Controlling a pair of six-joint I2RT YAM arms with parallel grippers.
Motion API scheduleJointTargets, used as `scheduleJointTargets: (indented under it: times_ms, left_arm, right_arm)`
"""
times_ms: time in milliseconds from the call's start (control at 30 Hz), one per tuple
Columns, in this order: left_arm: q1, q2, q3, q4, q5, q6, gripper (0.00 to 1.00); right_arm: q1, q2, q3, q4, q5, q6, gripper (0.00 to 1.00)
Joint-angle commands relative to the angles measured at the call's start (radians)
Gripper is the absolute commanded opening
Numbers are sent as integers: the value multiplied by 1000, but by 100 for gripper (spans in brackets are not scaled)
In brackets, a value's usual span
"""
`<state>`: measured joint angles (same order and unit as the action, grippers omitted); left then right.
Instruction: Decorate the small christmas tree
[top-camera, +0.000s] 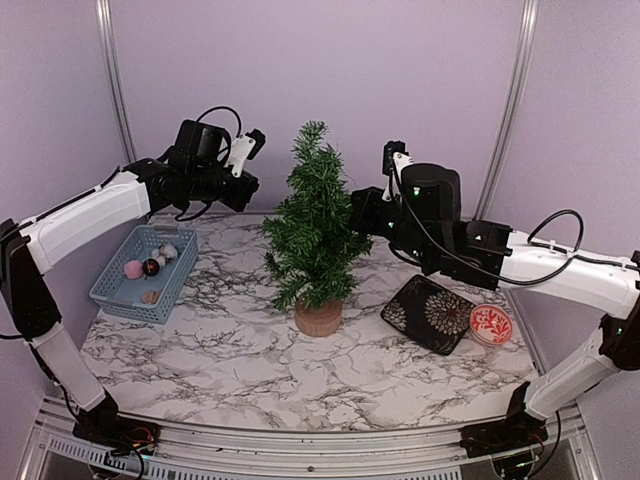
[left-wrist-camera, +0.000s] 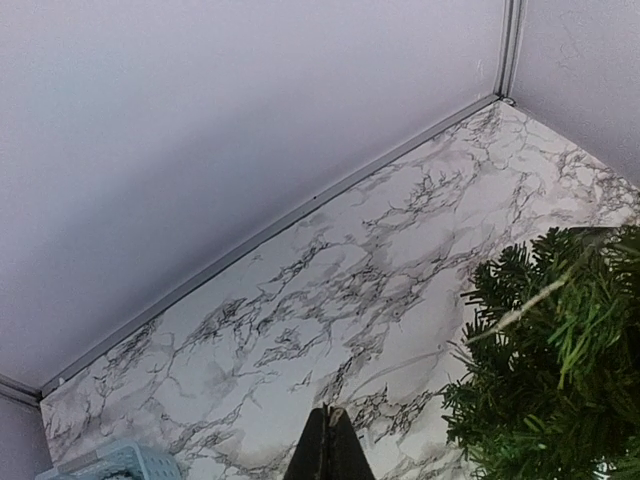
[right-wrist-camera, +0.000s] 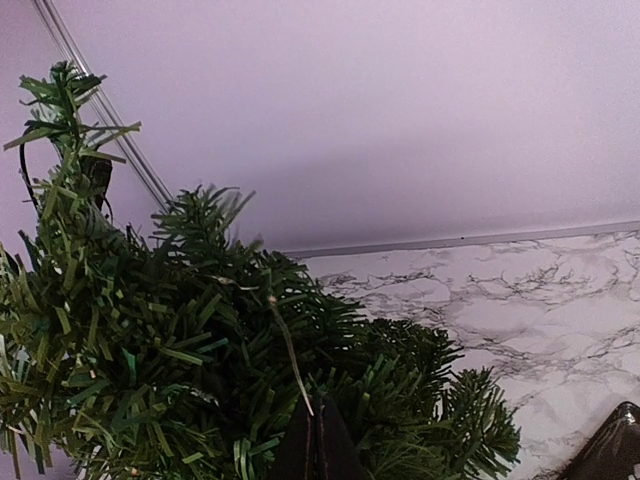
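Both pairs of jaws are sitting pressed shut, the left jaws empty. The small christmas tree (top-camera: 313, 225) is standing between them, branches crowding the right jaws' tips.

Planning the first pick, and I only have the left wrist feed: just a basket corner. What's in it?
Observer: Small ornaments lie in the basket: a pink ball, a dark ball, a pale one and a tan one.
Operator: Right arm?
Observer: The right end effector is shut, tips among the tree branches, coming in from the right.
Operator: Anything else on that side?
Observer: A dark patterned tray with a red dish beside it, right of the tree.
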<state>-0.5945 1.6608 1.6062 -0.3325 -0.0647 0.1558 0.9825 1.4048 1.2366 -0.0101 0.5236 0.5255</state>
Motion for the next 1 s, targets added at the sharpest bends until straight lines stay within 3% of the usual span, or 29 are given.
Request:
scheduleJointTargets:
  times_ms: [0, 167, 400, 667, 967]
  left_arm:
    - [20, -26, -42, -65, -39, -25, 0]
    - [22, -86, -112, -66, -22, -16, 0]
    - [23, -236, -218, -66, 56, 6, 0]
    - [9, -317, -215, -144, 277, -8, 0]
    - [-139, -328, -224, -189, 394, 8, 0]
  right_arm:
    - [-7, 11, 21, -17, -5, 21, 0]
    - [-7, 4, 6, -17, -9, 36, 0]
    - [-7, -1, 4, -25, -11, 39, 9]
    - [-7, 3, 5, -13, -20, 23, 10]
    - [-8, 11, 5, -9, -36, 19, 7]
